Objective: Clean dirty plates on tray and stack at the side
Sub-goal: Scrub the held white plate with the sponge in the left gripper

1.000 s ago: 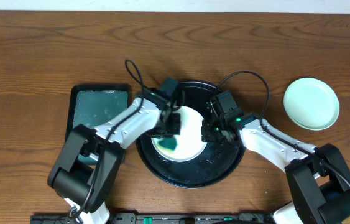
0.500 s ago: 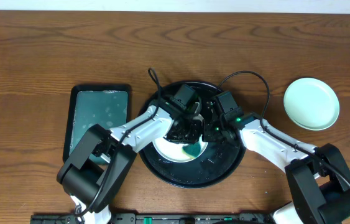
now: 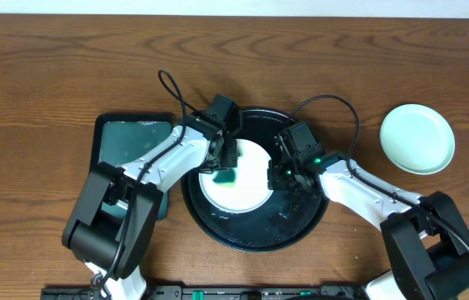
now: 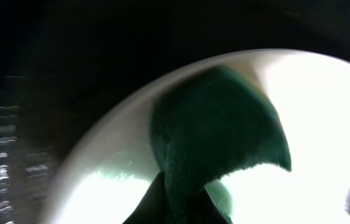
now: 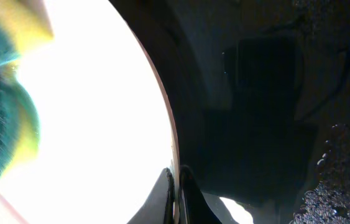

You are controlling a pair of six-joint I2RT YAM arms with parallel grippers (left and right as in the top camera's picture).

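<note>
A white plate (image 3: 242,187) lies in the round black tray (image 3: 301,227) at the table's middle. My left gripper (image 3: 227,171) is shut on a teal-green sponge (image 3: 225,175) and presses it on the plate's upper left part; the sponge fills the left wrist view (image 4: 218,134) over the bright plate (image 4: 324,124). My right gripper (image 3: 279,176) is shut on the plate's right rim (image 5: 170,149), with one finger on each side of the edge. A pale mint-green plate (image 3: 417,138) lies on the bare wood at the right. A third plate is not in view.
A rectangular dark green tray (image 3: 132,146) lies left of the black tray. Water droplets (image 5: 339,180) speckle the black tray's floor. The left arm's cable (image 3: 176,96) loops above the tray.
My left gripper has swept the sponge from the plate's lower left to its lower right and then back to its upper left. The right gripper has kept its hold on the rim.
</note>
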